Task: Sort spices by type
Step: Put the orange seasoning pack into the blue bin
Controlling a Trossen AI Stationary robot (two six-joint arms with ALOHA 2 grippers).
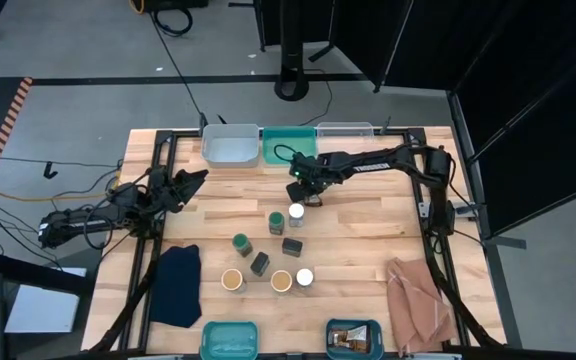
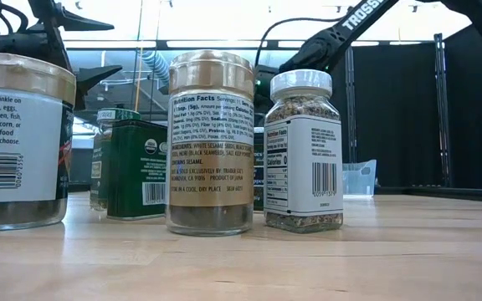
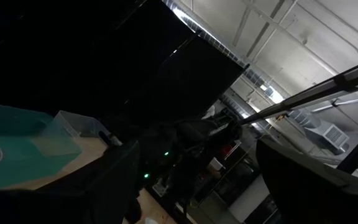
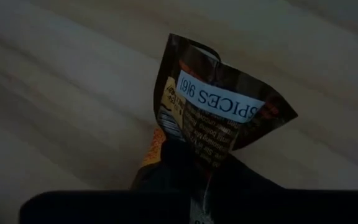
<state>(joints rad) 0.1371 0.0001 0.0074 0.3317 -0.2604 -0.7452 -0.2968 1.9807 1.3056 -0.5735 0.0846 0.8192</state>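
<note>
**Right hand pinches a packet near the far bins**

I have the right hand (image 1: 299, 192) closed on a brown packet (image 4: 219, 115), out over the counter (image 1: 368, 250) just in front of the teal bin (image 1: 288, 146). In the right wrist view the packet sticks out past the fingers, crumpled, its long axis running away from the hand and its white "SPICES" label across the free end; the gripped end is hidden under the fingers. I cannot tell if it has left the wood.

My left hand (image 1: 196, 180) waits, fingers apart, over the counter's left side, pointing toward the middle.

The rest of the spices stand mid-counter, nearer than the right hand: a green-top jar (image 1: 276, 221) just beside a white-top jar (image 1: 296, 214), a dark box (image 1: 292, 246), another green-top jar (image 1: 241, 244), a second box (image 1: 259, 264), two tan-top jars (image 1: 232, 280) and another white-top (image 1: 305, 278)
</note>
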